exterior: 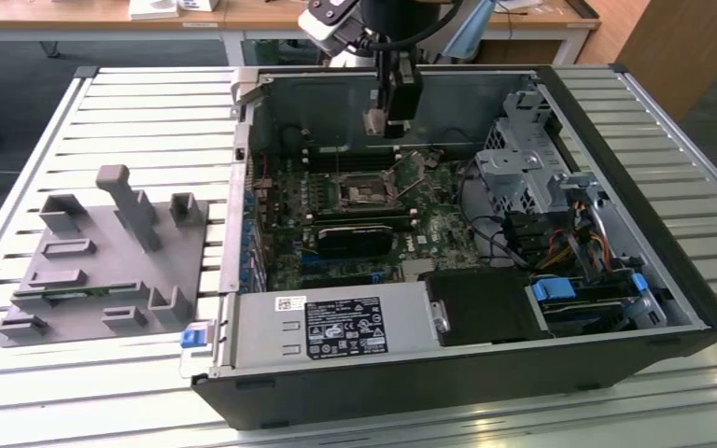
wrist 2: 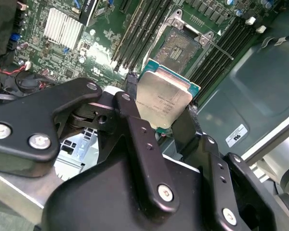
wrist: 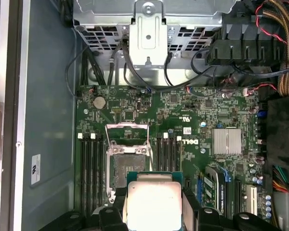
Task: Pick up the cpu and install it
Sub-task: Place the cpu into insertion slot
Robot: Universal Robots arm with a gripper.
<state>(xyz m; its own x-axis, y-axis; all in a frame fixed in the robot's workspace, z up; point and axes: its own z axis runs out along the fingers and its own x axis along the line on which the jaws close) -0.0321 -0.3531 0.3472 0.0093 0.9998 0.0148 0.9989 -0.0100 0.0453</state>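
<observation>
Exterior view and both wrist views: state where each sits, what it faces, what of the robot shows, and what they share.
Exterior view: off the arm, high, slanting down at the open black computer case on the slatted metal table; arm and jaws hang over the green motherboard.
First wrist view: on the arm, facing straight down onto the motherboard; jaws grip the silver-grey square cpu.
Second wrist view: on the arm, slanting past the black jaws to the cpu.
Shared: both wrist views show the gripped cpu and open metal-framed socket.

Open air over socket point(wrist: 128, 163), between memory slots point(wrist: 89, 175).
</observation>
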